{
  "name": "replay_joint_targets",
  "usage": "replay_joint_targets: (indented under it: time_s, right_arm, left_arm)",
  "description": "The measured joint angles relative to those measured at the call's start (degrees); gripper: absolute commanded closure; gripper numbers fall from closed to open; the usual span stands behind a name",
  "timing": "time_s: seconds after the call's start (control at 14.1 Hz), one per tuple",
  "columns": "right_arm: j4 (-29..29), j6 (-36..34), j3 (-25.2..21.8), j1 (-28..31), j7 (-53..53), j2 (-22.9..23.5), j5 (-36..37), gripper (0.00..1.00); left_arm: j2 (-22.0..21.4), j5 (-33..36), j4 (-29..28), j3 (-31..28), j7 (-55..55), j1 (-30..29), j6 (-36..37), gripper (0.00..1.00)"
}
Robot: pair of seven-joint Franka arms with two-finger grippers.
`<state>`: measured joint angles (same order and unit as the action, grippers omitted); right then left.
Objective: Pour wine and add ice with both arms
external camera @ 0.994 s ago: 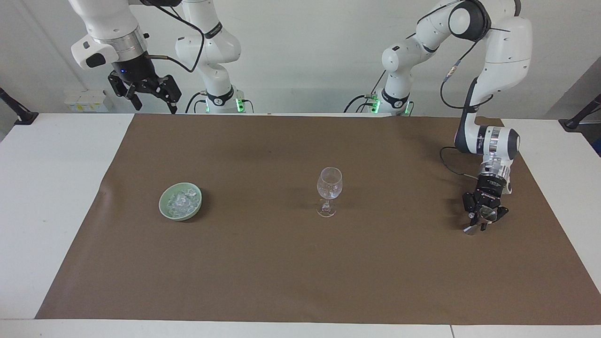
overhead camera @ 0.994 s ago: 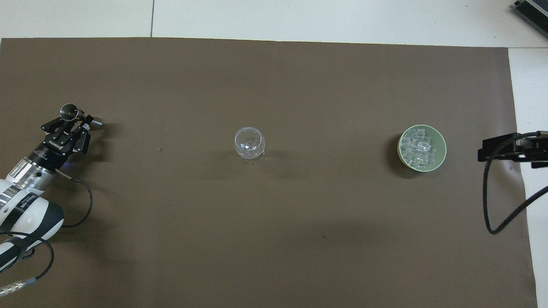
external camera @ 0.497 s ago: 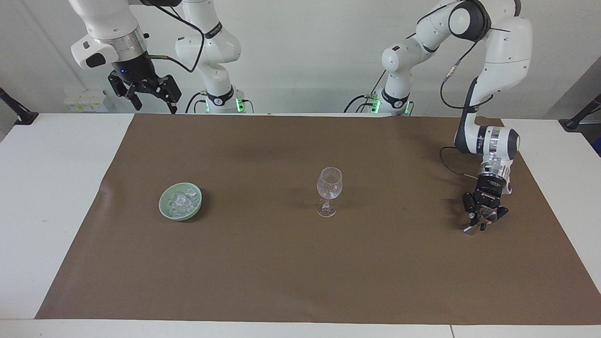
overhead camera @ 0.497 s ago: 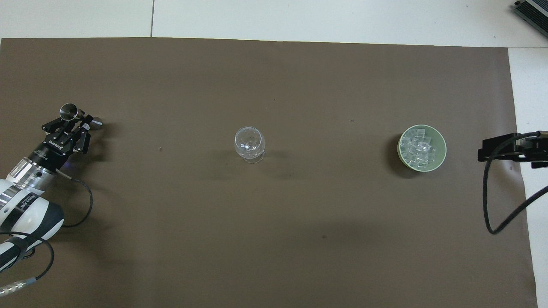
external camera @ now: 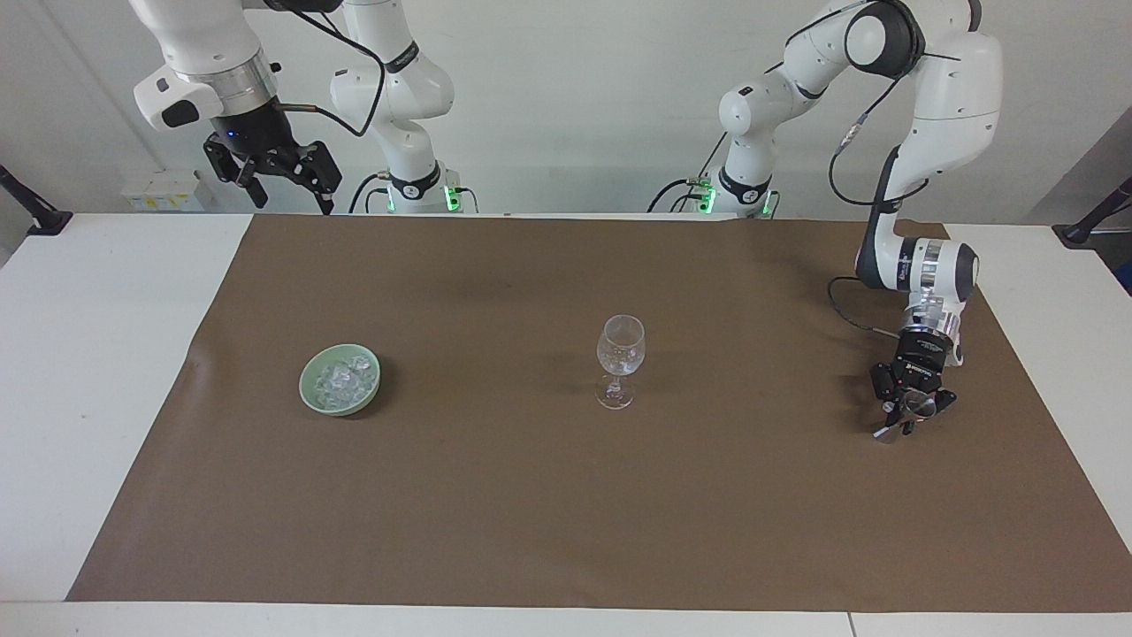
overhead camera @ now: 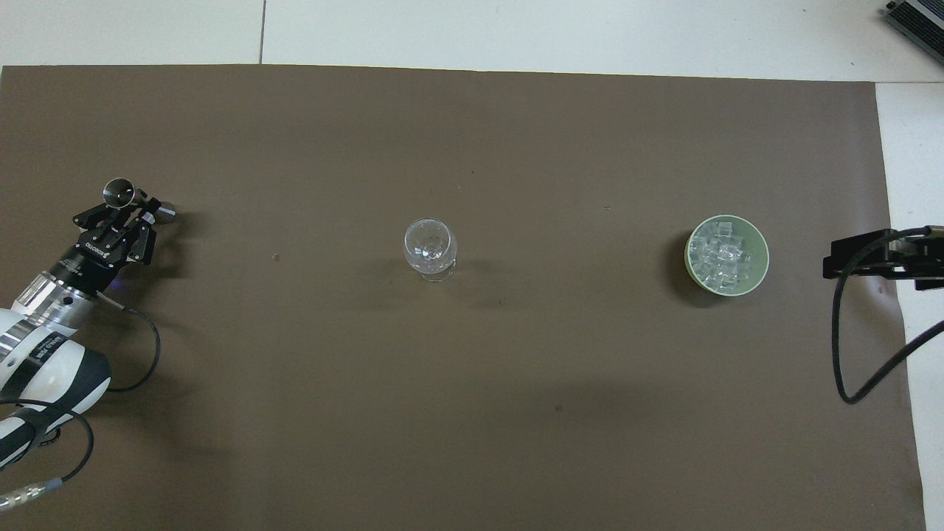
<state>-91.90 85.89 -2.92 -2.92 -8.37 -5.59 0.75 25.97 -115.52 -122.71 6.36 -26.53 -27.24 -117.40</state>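
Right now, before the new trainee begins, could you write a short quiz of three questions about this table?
1. True or false: the ice lies in the green bowl.
2. Which fingers are closing on the small metal measuring cup? A: those of the left gripper. B: those of the right gripper.
3. Fill in: between the bowl and the measuring cup, on the brown mat, stands a clear stemmed ____.

Key: 1 true. 2 A; the right gripper waits, raised and open, at the right arm's end. 3 glass.
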Motion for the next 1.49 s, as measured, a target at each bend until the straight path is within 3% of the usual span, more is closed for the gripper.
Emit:
replay_joint_targets:
  time_s: [1.49]
  right_arm:
    - [0.0,0.0,0.0,0.0,0.0,0.0,0.0,0.0]
  left_arm:
    - [0.06,-0.17,0.0,0.03,0.0,0.01,0.0,0.9]
